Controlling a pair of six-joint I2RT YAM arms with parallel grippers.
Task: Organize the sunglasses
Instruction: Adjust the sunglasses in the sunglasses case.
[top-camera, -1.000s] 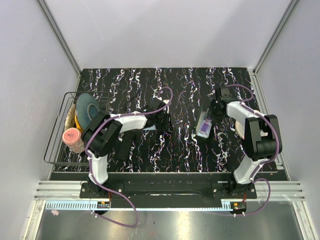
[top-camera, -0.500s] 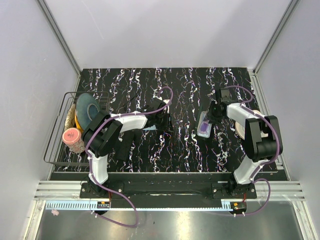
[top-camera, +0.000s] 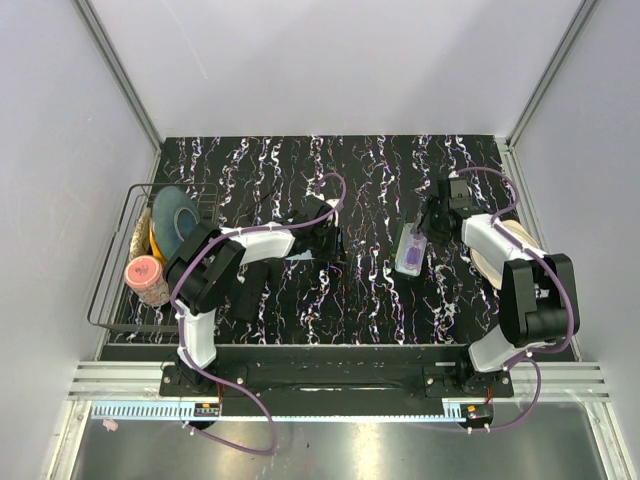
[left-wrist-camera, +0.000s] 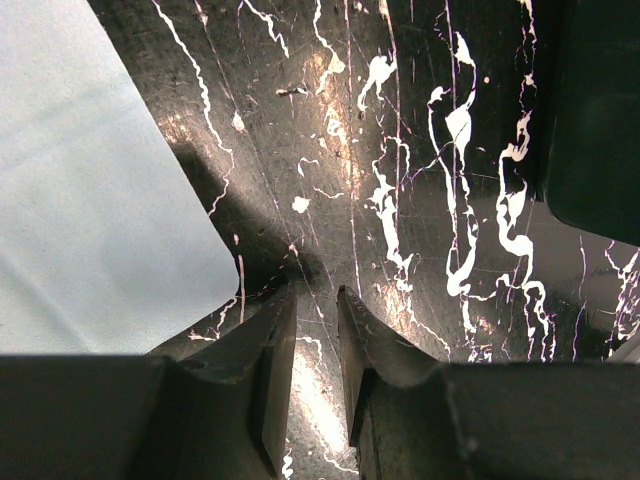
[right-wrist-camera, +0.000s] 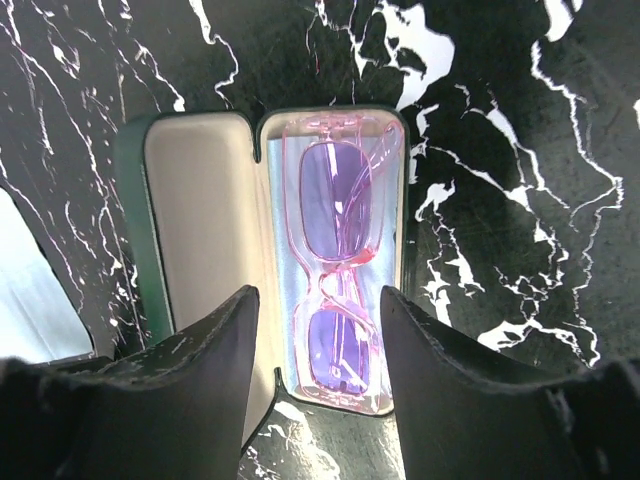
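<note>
The sunglasses (right-wrist-camera: 338, 285), pink-framed with purple lenses, lie folded in the lined base of an open case (right-wrist-camera: 195, 215). Its pale lid is laid flat just beside them, on their left in the right wrist view. The case sits on the black, white-streaked table (top-camera: 370, 170), in its right half, about midway between the near and far edges.

The right gripper (right-wrist-camera: 318, 300) hangs over the case with its fingers (right-wrist-camera: 215, 350) spread wide. One is above the lid and the other above the outer rim of the base, and they pinch nothing. A pale plate (top-camera: 512, 240) lies partly under the right arm, near the table's right edge.

The left gripper (left-wrist-camera: 312, 320) is low over the table near its middle. Its fingers (left-wrist-camera: 270, 350) are drawn close with a thin gap, and only bare table shows between them. A light blue cloth (left-wrist-camera: 100, 190) lies just beside them.

A wire rack (top-camera: 112, 275) at the left edge holds a blue-grey plate (top-camera: 172, 215) and a pink-lidded jar (top-camera: 145, 272).
</note>
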